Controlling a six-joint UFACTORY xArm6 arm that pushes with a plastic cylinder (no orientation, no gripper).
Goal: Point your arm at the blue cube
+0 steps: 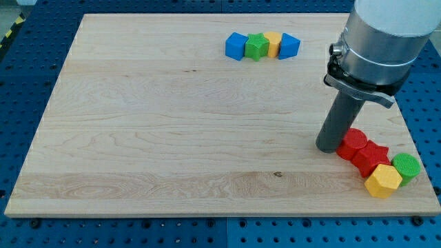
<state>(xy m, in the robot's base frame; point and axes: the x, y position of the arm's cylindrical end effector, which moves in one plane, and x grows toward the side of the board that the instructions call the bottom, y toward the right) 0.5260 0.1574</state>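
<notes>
A blue cube sits at the view's top, at the left end of a row with a green star block, a yellow block and a second blue block. My tip rests on the board at the view's lower right, far below and right of the blue cube. It touches or nearly touches the left side of a red block.
At the view's lower right a second red block, a yellow hexagonal block and a green round block cluster near the wooden board's right edge. Blue pegboard surrounds the board.
</notes>
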